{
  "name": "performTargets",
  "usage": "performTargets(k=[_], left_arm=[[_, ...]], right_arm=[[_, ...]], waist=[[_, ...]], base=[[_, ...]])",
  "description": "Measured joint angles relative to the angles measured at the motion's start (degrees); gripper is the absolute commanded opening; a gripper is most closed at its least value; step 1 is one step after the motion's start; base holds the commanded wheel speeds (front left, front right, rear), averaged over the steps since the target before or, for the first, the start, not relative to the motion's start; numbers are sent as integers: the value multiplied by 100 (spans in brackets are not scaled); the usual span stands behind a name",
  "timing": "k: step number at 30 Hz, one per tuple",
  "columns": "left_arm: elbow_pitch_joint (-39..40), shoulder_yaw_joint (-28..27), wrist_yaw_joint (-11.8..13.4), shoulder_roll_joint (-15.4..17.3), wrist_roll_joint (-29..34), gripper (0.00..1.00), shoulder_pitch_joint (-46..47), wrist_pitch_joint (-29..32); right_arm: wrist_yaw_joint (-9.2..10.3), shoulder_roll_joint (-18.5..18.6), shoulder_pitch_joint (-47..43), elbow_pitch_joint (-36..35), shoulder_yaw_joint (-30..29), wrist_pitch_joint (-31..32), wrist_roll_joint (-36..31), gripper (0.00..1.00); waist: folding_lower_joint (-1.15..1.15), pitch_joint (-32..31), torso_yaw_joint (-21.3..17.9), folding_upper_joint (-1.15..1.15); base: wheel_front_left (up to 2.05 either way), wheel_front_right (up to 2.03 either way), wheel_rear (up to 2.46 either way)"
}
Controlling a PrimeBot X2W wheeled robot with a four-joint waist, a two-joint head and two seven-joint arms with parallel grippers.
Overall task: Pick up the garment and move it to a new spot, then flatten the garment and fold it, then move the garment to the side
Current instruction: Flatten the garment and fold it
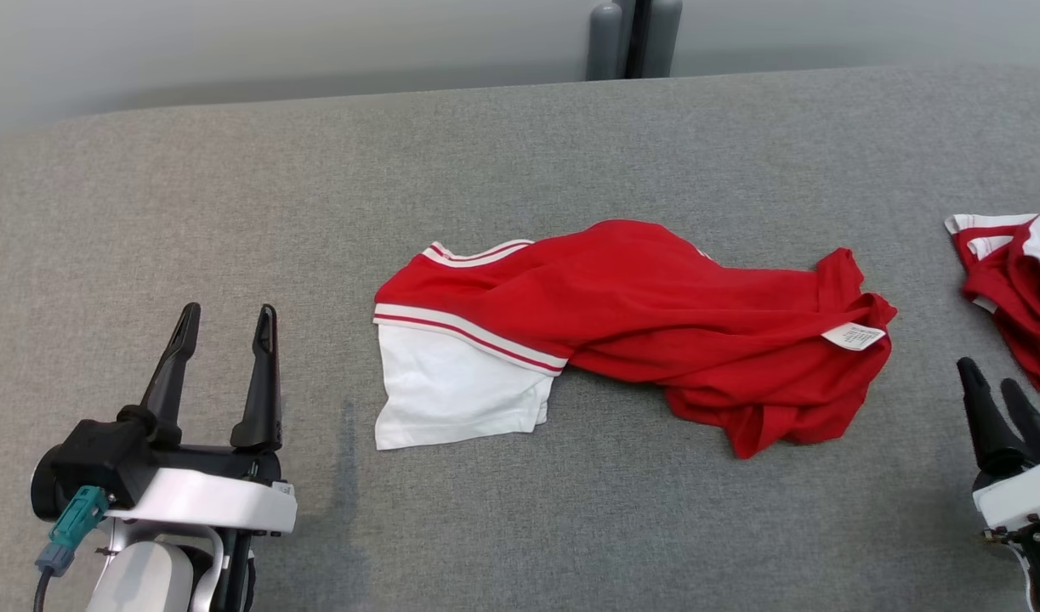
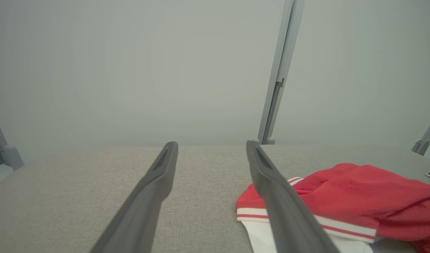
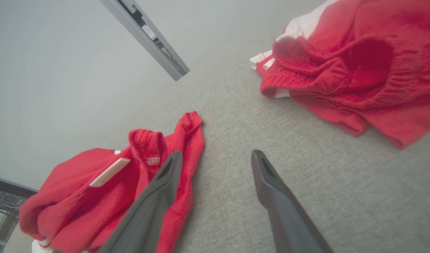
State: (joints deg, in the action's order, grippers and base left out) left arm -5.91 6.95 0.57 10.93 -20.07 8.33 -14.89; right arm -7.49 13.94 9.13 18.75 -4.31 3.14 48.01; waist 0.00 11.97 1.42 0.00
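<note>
A crumpled red garment (image 1: 656,314) with a white panel, striped hem and white label lies in the middle of the grey table; it also shows as the red garment (image 2: 359,200) in the left wrist view and the red garment (image 3: 106,189) in the right wrist view. My left gripper (image 1: 226,319) stands open at the lower left, well left of the cloth, its fingers (image 2: 155,196) empty. At the lower right, my right gripper (image 1: 991,374) is open and empty, just right of the garment's labelled end, fingers (image 3: 271,186) over bare table.
A second red and white garment (image 1: 1017,280) lies bunched at the table's right edge, close to my right gripper, and shows as the second garment (image 3: 355,66). A grey post (image 1: 634,38) rises behind the table's far edge. Grey table (image 1: 520,153) stretches around.
</note>
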Motion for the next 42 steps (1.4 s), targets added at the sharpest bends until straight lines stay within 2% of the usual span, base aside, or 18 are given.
performTargets(k=[4,8,13,19,26,34,42], left_arm=[[21,-26,2,25,27,100,-26,0],[33,-33,9,48,31,100,-79,0],[27,-8,26,62,32,100,-129,1],[55,48,52,74,31,100,-254,27],[108,121,75,75,30,100,-370,83],[159,179,84,103,30,100,-412,131],[208,223,84,94,2,100,-305,123]], right_arm=[[0,29,-68,-303,-255,-505,-526,100],[0,-58,-55,-758,-394,-777,-1362,100],[0,-254,-46,-1510,-304,-705,-2314,100],[0,-469,-348,-2220,107,-285,-3026,100],[-1,-664,-717,-2643,236,-7,-3197,100],[-1,-731,-765,-2694,181,116,-3155,100],[-1,-454,-360,-1886,30,553,-3149,100]], waist=[[0,-60,-101,0],[0,-141,-162,0],[0,-295,-184,0],[0,-466,-175,0],[0,-565,-151,0],[0,-547,-108,0],[0,-313,-45,0]], base=[[0,0,0],[0,0,0],[0,0,0],[0,0,0],[0,0,0],[0,0,0],[0,0,0]])
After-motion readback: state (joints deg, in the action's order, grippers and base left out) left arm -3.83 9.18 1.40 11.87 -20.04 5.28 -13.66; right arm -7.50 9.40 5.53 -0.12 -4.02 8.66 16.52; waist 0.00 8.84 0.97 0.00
